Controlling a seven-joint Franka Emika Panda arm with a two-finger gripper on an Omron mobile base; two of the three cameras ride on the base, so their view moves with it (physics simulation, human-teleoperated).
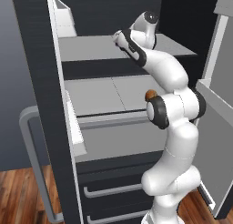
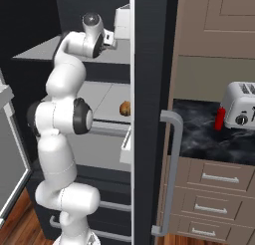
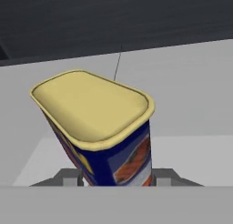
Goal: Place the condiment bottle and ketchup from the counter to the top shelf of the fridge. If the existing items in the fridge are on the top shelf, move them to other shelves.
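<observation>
Arm: white Franka reached up into the open fridge (image 1: 50, 104), hand at the top shelf (image 1: 91, 48) level.
Gripper: the gripper (image 3: 117, 175) sat at the bottom of the hand view, one grey finger (image 3: 68, 176) on each side of a can.
Gripper state: jaws narrowed around the can, looked like they pressed its sides; contact itself was cut off by the frame edge, so firm grip was hard to confirm.
Held item: tin can (image 3: 98, 127), blue label with red and orange print, pale yellow rounded-rectangle lid, tilted in the hand view.
Can location: over the light grey shelf surface inside the fridge, dark back wall behind it.
Middle shelf: small brown round item (image 2: 125, 108) near the front edge, also seen in the left base view (image 1: 150, 95) just beside the arm's elbow.
Task item: red ketchup bottle (image 2: 219, 119) stood on the dark marble counter (image 2: 199, 139), touching or just beside the toaster (image 2: 240, 107).
Fridge door: open, grey handle (image 2: 169, 174) toward the counter.
Drawers: wooden cabinet drawers (image 2: 214, 182) under the counter.
</observation>
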